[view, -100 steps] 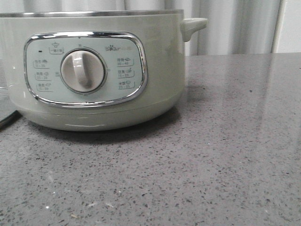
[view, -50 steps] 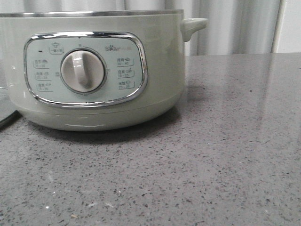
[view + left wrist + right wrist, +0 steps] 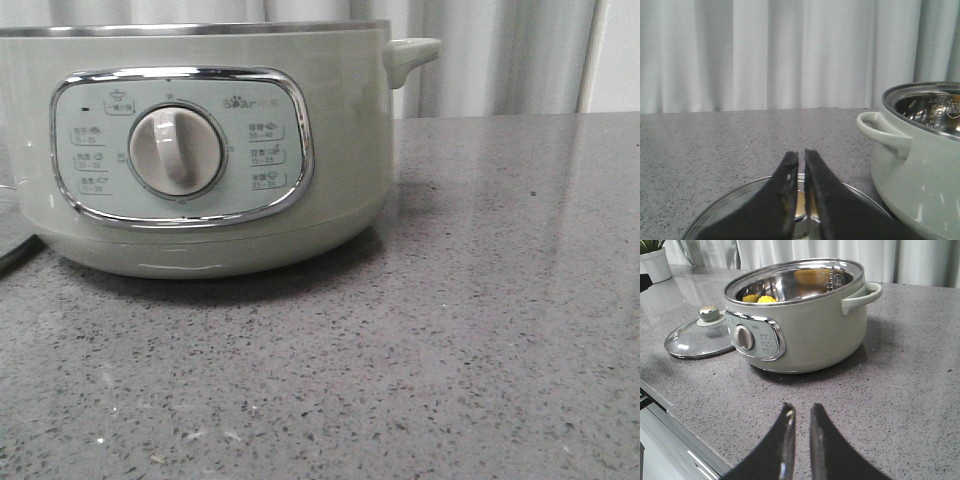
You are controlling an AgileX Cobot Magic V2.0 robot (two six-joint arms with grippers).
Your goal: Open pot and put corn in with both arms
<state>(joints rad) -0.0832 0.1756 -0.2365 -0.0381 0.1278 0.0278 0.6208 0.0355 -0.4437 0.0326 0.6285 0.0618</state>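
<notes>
The pale green pot [image 3: 330, 150] stands uncovered at the left of the front view, where neither gripper shows. Its steel inside is visible in the right wrist view, pot [image 3: 810, 335], with the yellow corn [image 3: 760, 298] lying in it, mostly hidden by the rim. The glass lid [image 3: 695, 340] lies flat on the counter beside the pot, its knob free. My left gripper [image 3: 801, 154] hovers over that lid [image 3: 730, 205] next to the pot [image 3: 920, 165], its jaws almost touching and holding nothing. My right gripper [image 3: 801, 407] is drawn back in front of the pot, with a narrow gap and nothing in it.
The grey speckled counter ends in a front edge [image 3: 670, 410] close to my right gripper. A white plant pot [image 3: 655, 262] stands at the far corner. A dark strip [image 3: 12, 255] pokes in at the front view's left edge. Curtains hang behind.
Only the dark, glassy shape at the left edge of the front view shifted slightly and came back. The pot has not moved.
</notes>
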